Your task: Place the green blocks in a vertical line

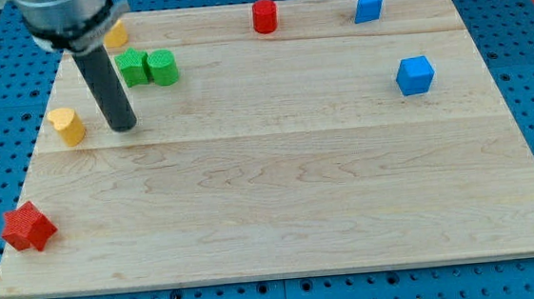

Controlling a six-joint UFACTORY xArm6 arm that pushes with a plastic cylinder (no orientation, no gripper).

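Two green blocks sit side by side near the view's top left: a star-like green block (132, 66) and a green cylinder (162, 68) touching on its right. My tip (125, 125) rests on the board just below and slightly left of the green star block, apart from it. The dark rod rises up and to the left from the tip.
A yellow block (67, 125) lies left of the tip; another yellow block (117, 33) is partly hidden behind the arm. A red star block (28, 227) is at bottom left, a red cylinder (264, 16) at top, and blue blocks at top right (366, 6) and right (414, 75).
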